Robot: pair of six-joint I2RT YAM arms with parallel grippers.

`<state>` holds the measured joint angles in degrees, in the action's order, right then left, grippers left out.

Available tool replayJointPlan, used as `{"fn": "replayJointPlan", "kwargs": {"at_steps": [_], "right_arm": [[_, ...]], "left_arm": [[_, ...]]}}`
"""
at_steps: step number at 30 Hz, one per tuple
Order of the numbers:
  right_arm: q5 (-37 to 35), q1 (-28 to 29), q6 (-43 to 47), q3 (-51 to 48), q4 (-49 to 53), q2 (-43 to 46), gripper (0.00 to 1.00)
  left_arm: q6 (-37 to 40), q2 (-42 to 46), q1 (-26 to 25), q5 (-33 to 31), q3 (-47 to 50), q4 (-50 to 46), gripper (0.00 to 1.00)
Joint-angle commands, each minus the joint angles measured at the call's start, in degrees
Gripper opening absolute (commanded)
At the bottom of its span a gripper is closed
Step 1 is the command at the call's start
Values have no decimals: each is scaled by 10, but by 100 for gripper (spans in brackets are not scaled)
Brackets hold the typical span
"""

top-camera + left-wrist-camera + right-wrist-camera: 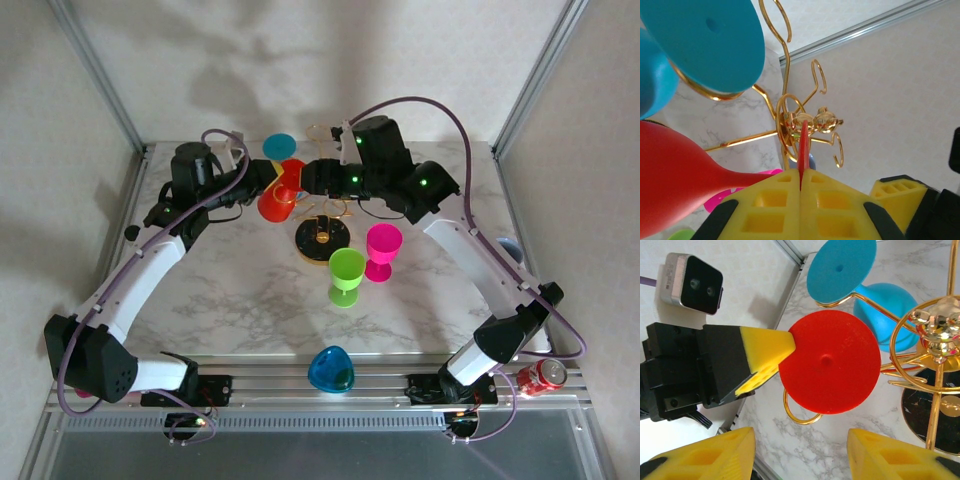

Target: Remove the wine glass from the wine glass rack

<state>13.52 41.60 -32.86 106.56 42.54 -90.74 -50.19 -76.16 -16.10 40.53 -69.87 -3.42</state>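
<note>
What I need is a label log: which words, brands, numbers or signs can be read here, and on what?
No text can be read.
Red can, near right edge of the top view: printing too small and blurred to read.
Red wine glass, blue wine glass, wine glass rack: no lettering shows.

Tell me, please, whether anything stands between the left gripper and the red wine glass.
Nothing does: the left gripper is shut on the foot rim of the red wine glass. The glass hangs in a gold loop of the rack, with the blue glass close beside it.
</note>
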Motion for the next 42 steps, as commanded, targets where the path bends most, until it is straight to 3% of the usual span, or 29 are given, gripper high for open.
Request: {"fn": "replayJointPlan", "kwargs": {"at_steps": [1, 6, 28, 42], "right_arm": [[-1, -2, -7, -4, -17, 15, 52], [0, -2, -8, -5, -18, 17, 52], [4, -3, -11, -7, -20, 22, 52], [3, -3, 0, 4, -11, 24, 52]], "left_arm": [[-18, 13, -3, -3, 4, 54, 0], [-34, 24, -2, -8, 22, 83, 0], [-7, 75, 57, -12, 62, 47, 0], [50, 162, 127, -4, 122, -57, 0]]}}
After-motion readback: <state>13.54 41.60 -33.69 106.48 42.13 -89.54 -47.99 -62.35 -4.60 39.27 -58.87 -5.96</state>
